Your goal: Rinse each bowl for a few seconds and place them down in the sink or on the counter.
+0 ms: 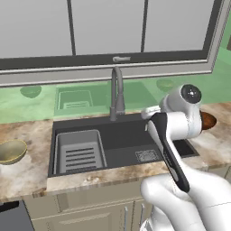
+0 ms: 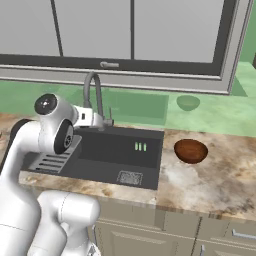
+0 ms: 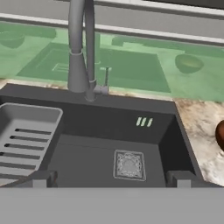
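Pincer (image 3: 111, 177) spread wide and empty at bottom of hand view over dark grey rectangular sink (image 3: 87, 151); shiny olive-gold bowl (image 1: 11, 151) at left edge, dark reddish-brown bowl (image 2: 190, 150) right of centre, both on mottled stone counter (image 2: 210, 182); probably light, rigid, slick, best pinched across rim.

Arm (image 1: 180, 131): glossy white shell in rounded, tube-like segments, fat at the base and slimmer above. Dark, near-black band runs along one link like an inset strip. Joint cap (image 2: 46, 104) is a dark disc with a pale ring and a small bright glint. Second dark disc on the side of the next joint. Claw (image 3: 111, 178): two small dark grey square-ended tips.
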Controlling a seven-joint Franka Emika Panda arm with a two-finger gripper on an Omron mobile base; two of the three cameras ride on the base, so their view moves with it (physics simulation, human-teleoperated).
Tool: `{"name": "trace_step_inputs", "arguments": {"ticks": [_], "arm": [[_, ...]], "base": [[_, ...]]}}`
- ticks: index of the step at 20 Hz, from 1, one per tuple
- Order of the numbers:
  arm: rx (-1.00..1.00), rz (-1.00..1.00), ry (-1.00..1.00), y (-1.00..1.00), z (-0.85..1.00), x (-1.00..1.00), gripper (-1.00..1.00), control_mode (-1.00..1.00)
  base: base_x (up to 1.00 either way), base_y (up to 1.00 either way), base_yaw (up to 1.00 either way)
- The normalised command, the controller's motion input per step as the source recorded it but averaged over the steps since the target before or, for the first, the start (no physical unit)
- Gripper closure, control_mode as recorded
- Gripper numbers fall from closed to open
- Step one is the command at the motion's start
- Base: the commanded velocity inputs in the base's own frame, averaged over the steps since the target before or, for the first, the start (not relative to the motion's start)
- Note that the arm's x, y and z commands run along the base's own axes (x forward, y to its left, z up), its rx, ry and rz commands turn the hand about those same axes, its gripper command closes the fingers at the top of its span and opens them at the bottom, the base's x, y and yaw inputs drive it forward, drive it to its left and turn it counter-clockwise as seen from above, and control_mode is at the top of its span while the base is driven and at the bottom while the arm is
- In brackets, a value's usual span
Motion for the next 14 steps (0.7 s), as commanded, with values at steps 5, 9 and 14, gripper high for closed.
{"name": "trace_step_inputs", "arguments": {"ticks": [5, 9, 14], "arm": [[0.04, 0.05, -0.01, -0.13, -0.04, 0.10, -1.00, -1.00], [0.03, 0.06, -0.02, -0.12, -0.04, 0.12, -1.00, -1.00], [0.01, 0.05, -0.04, -0.08, -0.06, 0.12, -1.00, -1.00]], "base": [[0.00, 0.00, 0.00], [0.00, 0.00, 0.00], [0.00, 0.00, 0.00]]}}
